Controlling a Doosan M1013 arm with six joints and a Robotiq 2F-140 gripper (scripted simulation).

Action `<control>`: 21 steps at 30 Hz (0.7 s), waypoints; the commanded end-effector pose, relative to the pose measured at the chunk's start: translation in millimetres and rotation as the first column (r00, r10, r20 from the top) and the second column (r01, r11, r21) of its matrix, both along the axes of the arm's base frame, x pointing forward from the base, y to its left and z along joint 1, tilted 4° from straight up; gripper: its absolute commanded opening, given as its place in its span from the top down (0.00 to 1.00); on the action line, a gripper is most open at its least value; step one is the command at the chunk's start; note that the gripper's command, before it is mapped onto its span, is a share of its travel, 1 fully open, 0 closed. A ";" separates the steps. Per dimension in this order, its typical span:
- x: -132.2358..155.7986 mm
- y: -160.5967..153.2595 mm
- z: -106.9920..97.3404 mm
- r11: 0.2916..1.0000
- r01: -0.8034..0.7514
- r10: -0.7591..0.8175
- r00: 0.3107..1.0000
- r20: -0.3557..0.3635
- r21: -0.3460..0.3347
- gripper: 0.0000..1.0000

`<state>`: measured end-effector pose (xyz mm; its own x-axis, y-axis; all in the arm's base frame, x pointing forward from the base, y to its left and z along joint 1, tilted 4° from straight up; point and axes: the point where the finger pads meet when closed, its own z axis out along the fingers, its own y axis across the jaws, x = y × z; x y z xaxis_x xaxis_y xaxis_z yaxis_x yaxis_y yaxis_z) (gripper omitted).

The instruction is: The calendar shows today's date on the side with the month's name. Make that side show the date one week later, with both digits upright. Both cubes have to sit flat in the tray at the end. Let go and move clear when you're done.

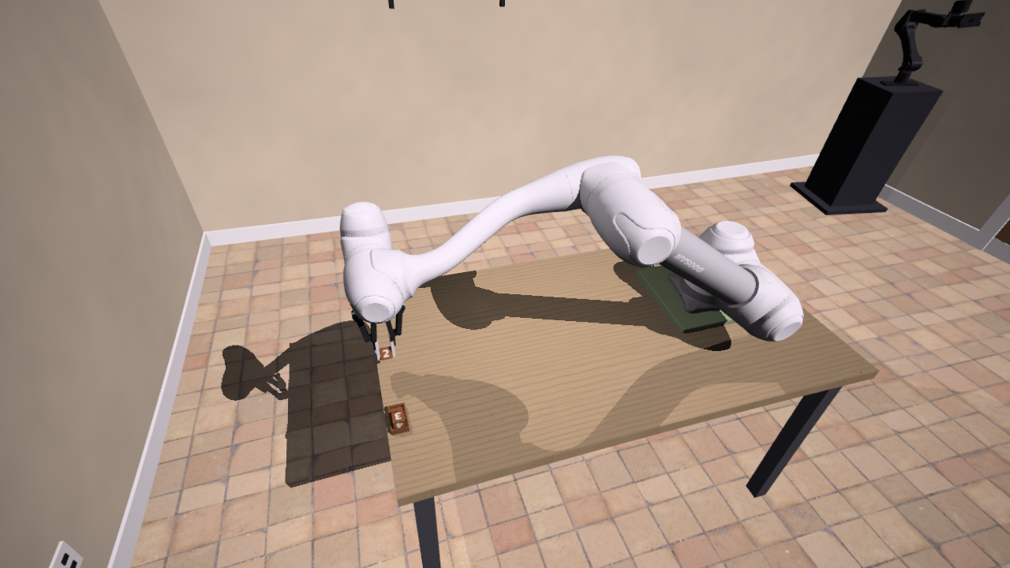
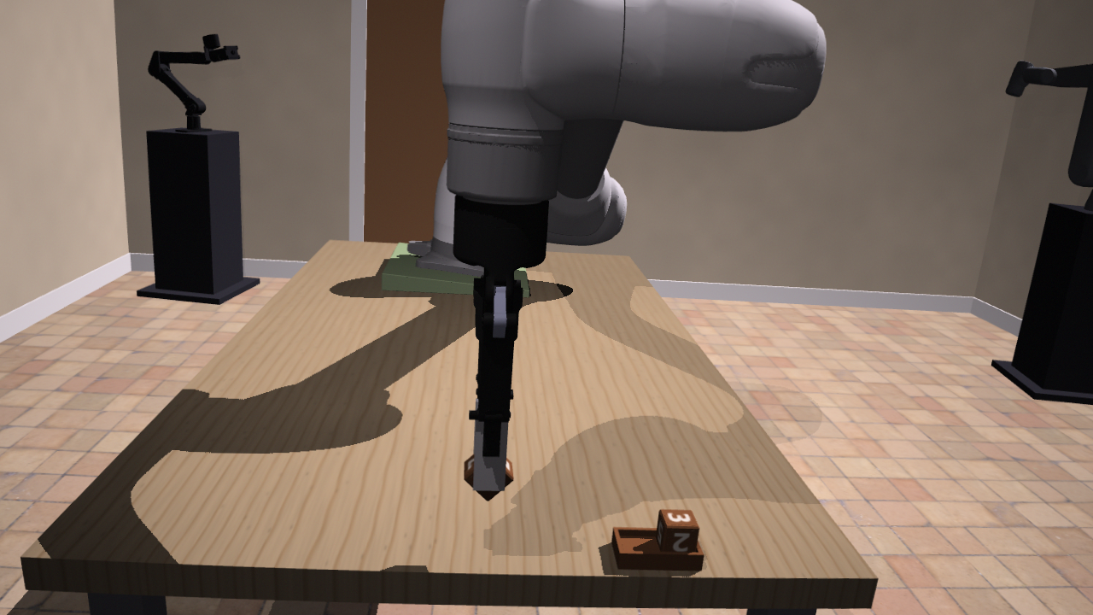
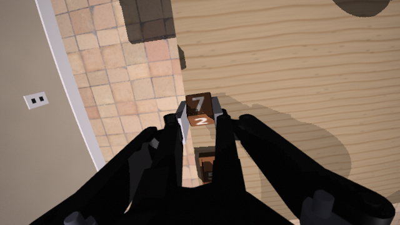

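My gripper points down and is shut on a brown cube. The wrist view shows its 7 and 2 faces between the fingers. In the exterior view the cube is tilted, a corner downward, and appears off the table. The tray stands near the table's end, to the gripper's right in the exterior view. The second cube sits in the tray's right end in that view, a 3 on top; the left end is empty. The month's name is not readable.
The wooden table ends close beside the tray and the held cube. The arm's green base plate is at the far end. Arm shadows cross the table. Black pedestals stand away on the floor.
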<state>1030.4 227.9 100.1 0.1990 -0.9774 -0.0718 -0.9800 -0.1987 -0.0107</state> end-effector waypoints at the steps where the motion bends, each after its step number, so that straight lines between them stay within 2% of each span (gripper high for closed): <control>1: -0.2 -0.2 -0.1 1.000 0.000 0.000 1.000 -0.003 0.011 0.75; 10: 0.5 -3.1 -0.5 0.971 0.003 0.009 0.999 -0.049 0.240 0.75; 17: 1.3 -6.6 -1.0 0.967 0.004 0.009 0.999 -0.051 0.254 0.75; 21: 0.5 -6.8 -3.6 0.945 0.009 0.015 0.997 -0.071 0.328 0.75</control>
